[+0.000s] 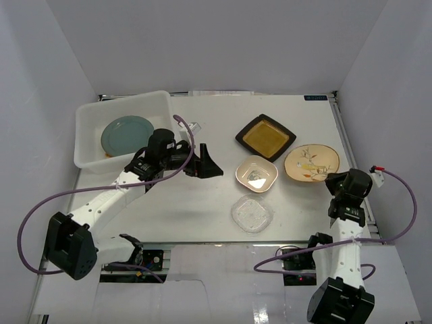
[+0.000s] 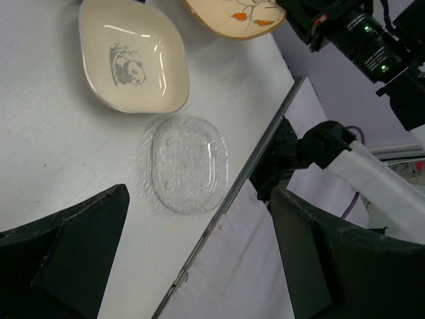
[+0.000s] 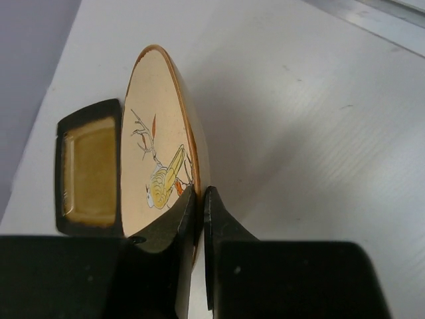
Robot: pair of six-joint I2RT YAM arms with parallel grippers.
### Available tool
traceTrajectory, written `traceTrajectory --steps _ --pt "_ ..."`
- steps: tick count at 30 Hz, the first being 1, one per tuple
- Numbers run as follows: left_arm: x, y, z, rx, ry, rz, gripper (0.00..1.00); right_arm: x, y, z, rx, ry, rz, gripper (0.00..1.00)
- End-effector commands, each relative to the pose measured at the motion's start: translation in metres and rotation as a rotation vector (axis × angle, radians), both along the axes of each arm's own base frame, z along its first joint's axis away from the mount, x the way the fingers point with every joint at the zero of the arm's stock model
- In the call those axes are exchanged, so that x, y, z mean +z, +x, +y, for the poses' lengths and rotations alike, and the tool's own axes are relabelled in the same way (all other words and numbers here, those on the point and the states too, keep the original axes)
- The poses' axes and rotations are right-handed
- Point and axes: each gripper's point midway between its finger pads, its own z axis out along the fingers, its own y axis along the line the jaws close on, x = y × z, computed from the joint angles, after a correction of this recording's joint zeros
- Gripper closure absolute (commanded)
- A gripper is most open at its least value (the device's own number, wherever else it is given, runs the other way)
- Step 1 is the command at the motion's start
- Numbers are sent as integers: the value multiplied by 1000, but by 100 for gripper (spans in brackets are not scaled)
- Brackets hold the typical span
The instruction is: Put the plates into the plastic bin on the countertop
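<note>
The white plastic bin [image 1: 88, 121] stands at the far left of the countertop [image 1: 196, 202] and holds a grey-blue round plate [image 1: 127, 133]; an orange edge [image 1: 108, 154] shows beside that plate. My left gripper [image 1: 210, 165] is open and empty, just right of the bin. On the countertop lie a black square plate with amber centre [image 1: 265, 137], a cream squarish bowl [image 1: 256, 174], a clear glass plate [image 1: 252, 214] and a cream floral round plate [image 1: 310, 163]. My right gripper [image 3: 201, 199] is shut on the floral plate's [image 3: 156, 139] near rim.
The left wrist view shows the cream bowl [image 2: 133, 63] with a panda picture, the glass plate [image 2: 188, 163] near the metal rail edge [image 2: 265, 146], and the right arm [image 2: 358, 40] beyond. The black square plate [image 3: 89, 166] lies to the left of the floral plate. White walls enclose the table.
</note>
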Motion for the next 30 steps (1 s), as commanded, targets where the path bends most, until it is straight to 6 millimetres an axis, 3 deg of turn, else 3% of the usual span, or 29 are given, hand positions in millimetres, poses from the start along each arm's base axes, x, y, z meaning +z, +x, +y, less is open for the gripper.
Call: traceTrajectory --steps 1,6,8,10,14,18,21,22,23,25,26,29,30 --pt "36 1 -17 -58 -103 1 2 120 33 39 239 -40 -355 92" --pt "29 17 -34 -46 -152 105 2 158 34 77 412 -37 -456 92" --pt "30 24 -39 -38 -158 123 2 166 34 87 460 -30 -481 92" --pt "28 36 -46 -36 -171 129 2 173 33 110 567 7 -510 92" --pt "29 55 -63 -36 -219 156 2 167 34 154 750 145 -528 92" --pt "27 69 -75 -38 -254 164 2 163 35 174 837 179 -526 92" --pt "12 78 -81 -26 -233 193 7 163 30 192 925 239 -540 92" --pt "6 80 -82 -19 -223 194 11 162 29 196 940 250 -536 92" --pt "1 84 -82 -1 -214 201 27 158 30 198 946 257 -527 92" --pt "-2 85 -81 13 -207 198 40 154 28 204 972 265 -519 92" --pt "-5 87 -80 25 -201 198 54 149 28 206 980 276 -505 92" --pt "-4 89 -79 42 -189 191 78 140 28 210 998 288 -488 92" --pt "-2 91 -77 56 -184 180 90 137 28 210 998 289 -481 92"
